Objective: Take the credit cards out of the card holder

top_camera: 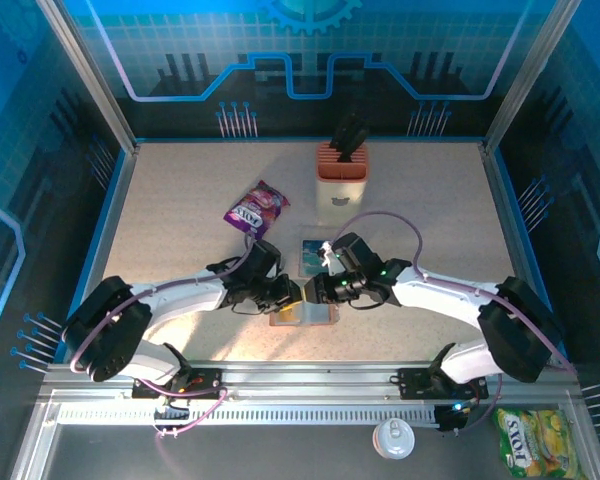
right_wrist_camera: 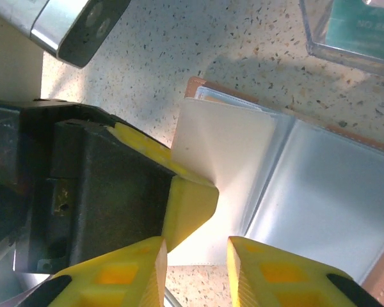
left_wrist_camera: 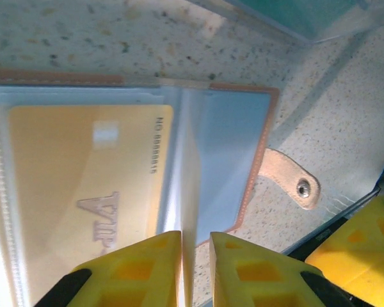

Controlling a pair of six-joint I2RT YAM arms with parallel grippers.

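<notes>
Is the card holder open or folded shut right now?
Open: the card holder lies spread flat, clear sleeves exposed, snap strap undone.

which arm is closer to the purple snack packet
Left. The left arm has its wrist just below the purple snack packet; the right arm reaches in from the packet's lower right, farther off.

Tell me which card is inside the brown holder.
The gold VIP card, in a clear pocket of the holder; the teal card lies outside it on the table.
</notes>
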